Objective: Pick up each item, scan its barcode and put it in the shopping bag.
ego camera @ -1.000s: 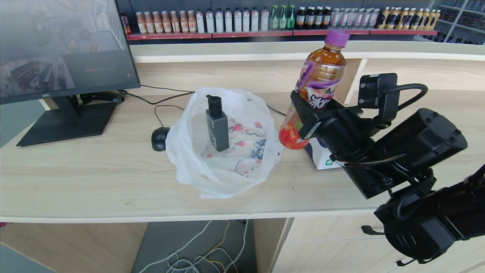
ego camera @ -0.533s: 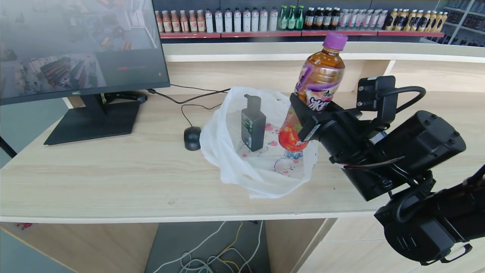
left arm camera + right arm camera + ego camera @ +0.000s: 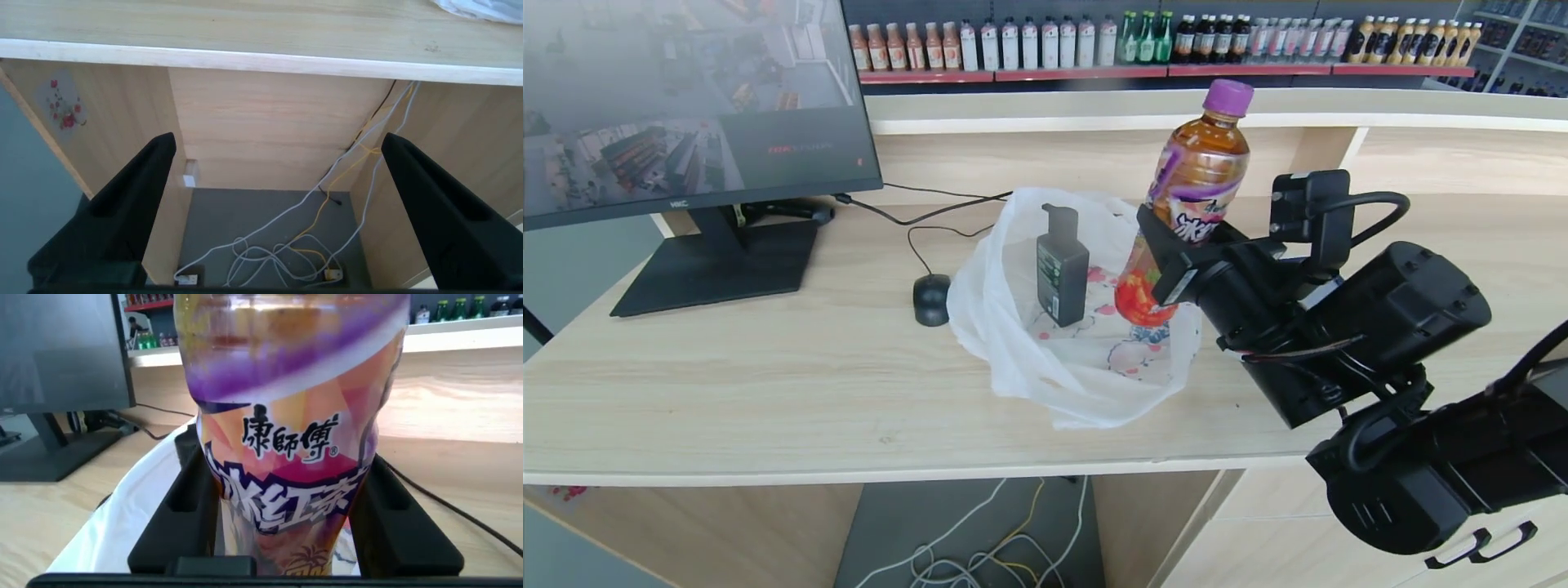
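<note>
My right gripper (image 3: 1174,249) is shut on a tea bottle (image 3: 1197,175) with a purple cap and a purple and orange label. The bottle is tilted, and its base hangs over the right side of the white shopping bag (image 3: 1005,343) on the counter. In the right wrist view the tea bottle (image 3: 294,400) sits between the black fingers (image 3: 186,508) of the right gripper (image 3: 290,518). A dark pump bottle (image 3: 1060,273) stands inside the bag. My left gripper (image 3: 278,204) is open just off the counter's front edge, holding nothing.
A monitor (image 3: 678,98) on a black stand occupies the counter's left rear. A black mouse (image 3: 931,298) with its cable lies just left of the bag. Loose cables (image 3: 286,245) lie on the floor under the wooden counter (image 3: 768,367). Shelves of bottles line the back wall.
The head camera has shifted. Against the bag, my right gripper has carried the tea bottle leftward from beside the bag to over its right side, and slightly lower.
</note>
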